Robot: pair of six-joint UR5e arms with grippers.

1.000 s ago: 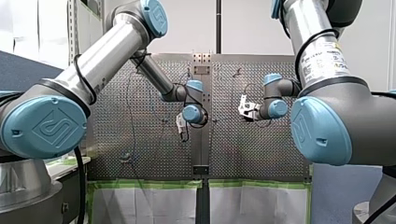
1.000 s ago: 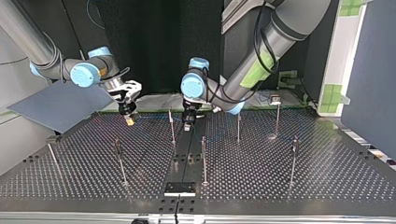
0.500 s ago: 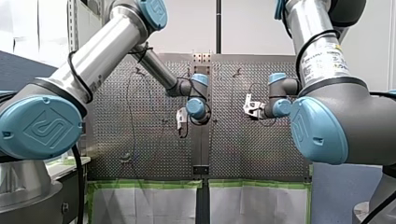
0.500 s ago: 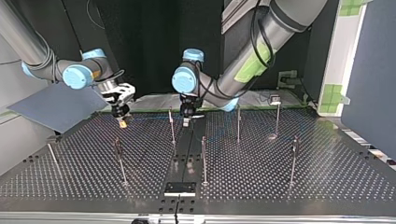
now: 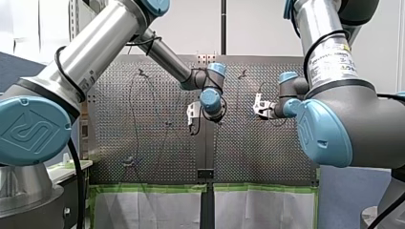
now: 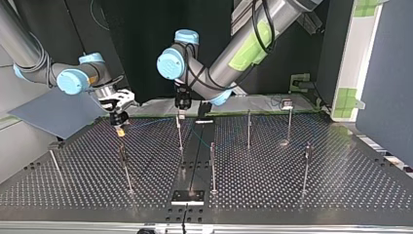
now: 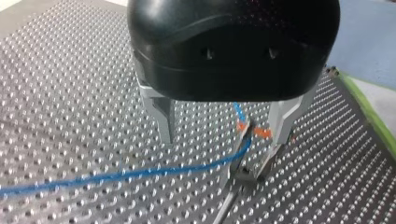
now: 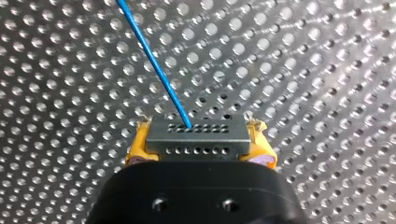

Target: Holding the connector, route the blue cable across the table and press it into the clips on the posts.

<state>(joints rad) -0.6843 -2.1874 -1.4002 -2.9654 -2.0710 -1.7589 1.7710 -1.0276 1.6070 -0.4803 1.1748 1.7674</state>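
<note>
Your left gripper (image 7: 223, 139) straddles a post (image 7: 243, 175) that stands close by one finger (image 7: 281, 123); the blue cable (image 7: 116, 175) crosses beneath it, with open table (image 7: 70, 70) beyond the other finger.

— What sort of place are we in?
— A robotics lab, we reckon. Our left arm (image 5: 95, 52) and right arm (image 5: 329, 57), both industrial and blue-jointed, reach over a perforated metal worktop (image 6: 272, 190) set with thin upright posts (image 6: 212, 168).
— Anything more?
— We see green tape (image 5: 148, 187) along pale sheeting (image 5: 157, 210) at the worktop's edge, and a dark panel (image 6: 141, 48) behind the arms.
</note>
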